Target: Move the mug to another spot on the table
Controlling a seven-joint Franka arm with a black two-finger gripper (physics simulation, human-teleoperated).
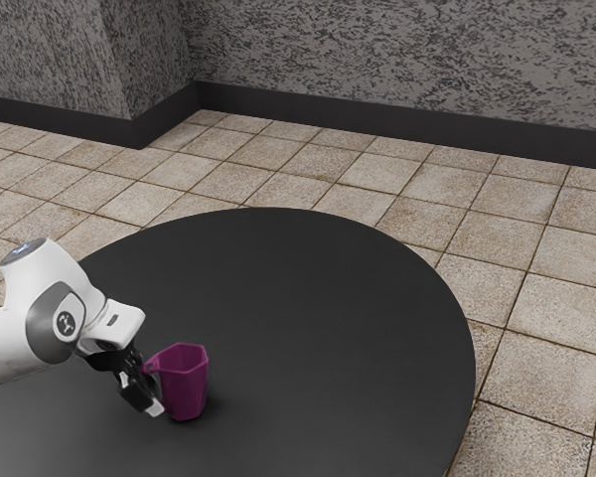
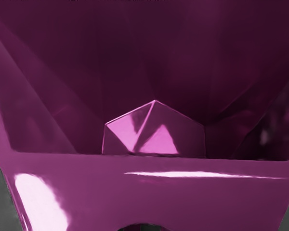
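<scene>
A magenta faceted mug point(image 1: 182, 382) stands upright on the round black table point(image 1: 308, 298), well in from its edge at the exterior view's left. My black gripper point(image 1: 145, 390) comes down at the mug's left side and is at the handle. Its fingers are outside the mug. In the wrist view the mug's rim wall point(image 2: 149, 192) lies right under my hand. Beyond it I look into the mug's inside, down to its faceted bottom point(image 2: 154, 132).
The table top stretches away toward the exterior view's right and back. The table's front edge is out of view. A tiled floor point(image 1: 497, 238) and rough stone walls surround the table.
</scene>
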